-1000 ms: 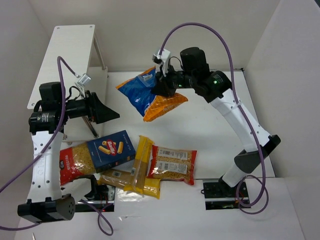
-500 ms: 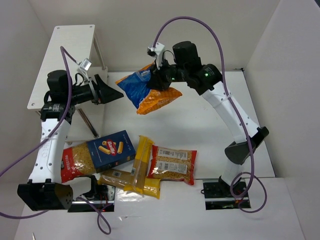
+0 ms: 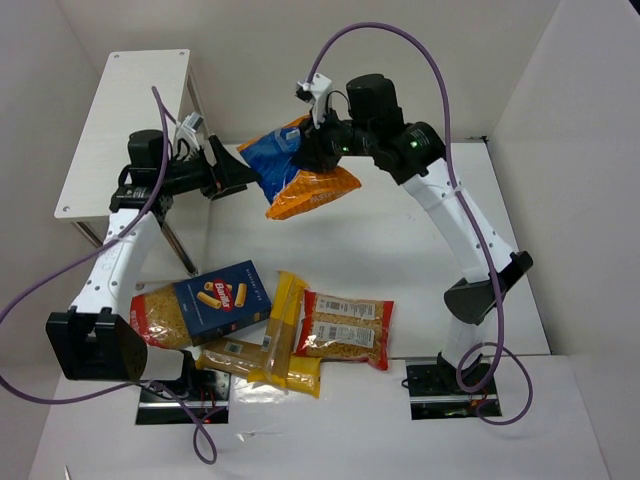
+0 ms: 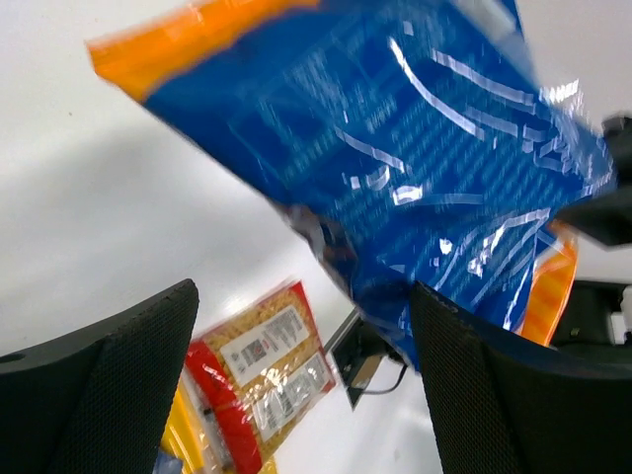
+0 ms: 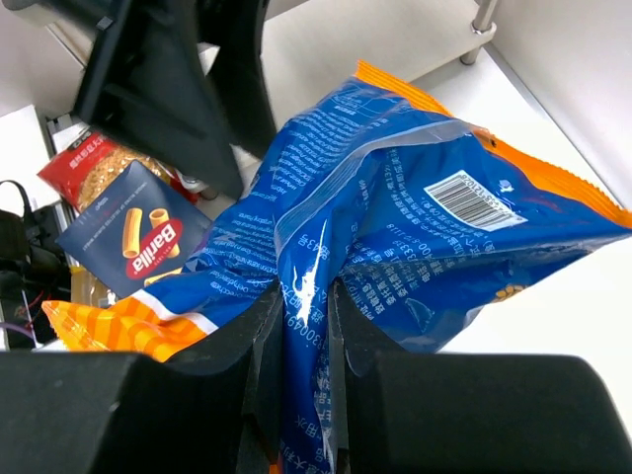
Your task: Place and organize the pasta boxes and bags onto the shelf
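The crinkly blue bag with an orange end [image 3: 300,178] hangs in the air over the table's back, and my right gripper [image 3: 322,150] is shut on a fold of it [image 5: 395,197], pinched between the pads [image 5: 304,326]. My left gripper [image 3: 248,178] is open and level with the bag's left edge; in the left wrist view the bag [image 4: 395,148] fills the space just past the fingertips [image 4: 306,395] and touches the right finger [image 4: 484,395]. The shelf [image 3: 120,120] stands at the back left. The blue pasta box [image 3: 222,297] lies at the front.
Near the front edge lie a red-trimmed bag of pasta [image 3: 347,328], another [image 3: 155,320] partly under the blue box, and long yellow spaghetti packs [image 3: 280,330]. White walls close in the table at the back, left and right. The shelf's metal legs [image 3: 178,250] reach the table beside my left arm.
My left arm has swung back and to the right, bringing its open gripper to the bag's left edge. The right arm has shifted the bag slightly left and back.
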Tool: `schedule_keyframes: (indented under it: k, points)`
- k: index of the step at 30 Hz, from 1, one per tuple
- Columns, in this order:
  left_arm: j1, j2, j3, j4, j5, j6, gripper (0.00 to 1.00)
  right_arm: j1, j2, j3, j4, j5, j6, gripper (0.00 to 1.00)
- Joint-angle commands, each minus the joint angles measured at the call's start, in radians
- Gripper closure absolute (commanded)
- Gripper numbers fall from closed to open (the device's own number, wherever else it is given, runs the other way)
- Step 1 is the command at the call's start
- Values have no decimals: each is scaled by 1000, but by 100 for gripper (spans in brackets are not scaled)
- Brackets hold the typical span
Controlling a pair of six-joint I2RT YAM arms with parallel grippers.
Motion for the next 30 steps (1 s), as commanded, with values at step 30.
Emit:
schedule_keyframes:
  k: [30]
  points:
    - [-17,101,159,102,32,-318,5,-3,46,207,112,-186,93,100]
